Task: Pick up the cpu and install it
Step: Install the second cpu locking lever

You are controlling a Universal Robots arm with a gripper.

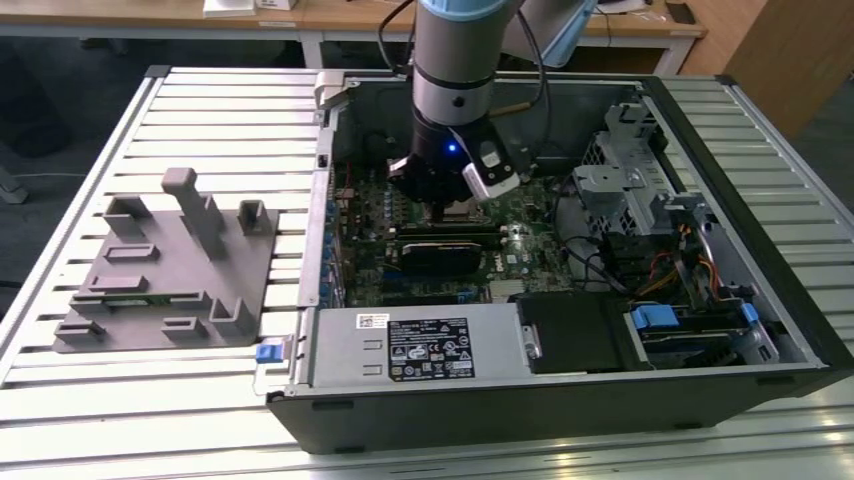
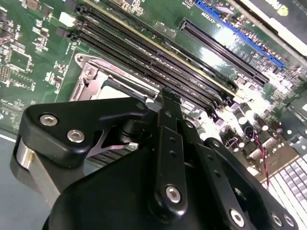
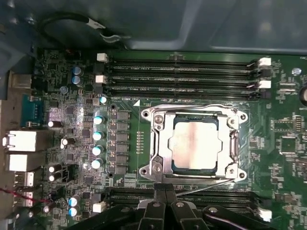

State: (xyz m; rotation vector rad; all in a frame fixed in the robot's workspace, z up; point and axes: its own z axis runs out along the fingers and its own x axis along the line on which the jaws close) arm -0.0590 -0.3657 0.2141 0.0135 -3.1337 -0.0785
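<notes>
The cpu point(image 3: 195, 143) sits seated in its socket point(image 3: 158, 143) on the motherboard point(image 3: 120, 158). The gripper point(image 3: 165, 191) hovers just beside it, fingers point(image 3: 171, 188) closed together, holding nothing.

Power supply label point(image 1: 424, 345): a white sticker and a black panel with rows of white print stood on the silver box at the case front in the exterior view; none of it could be read.
Memory slots point(image 3: 182, 79): faint white lettering ran along them in the first wrist view, too small to read.
</notes>
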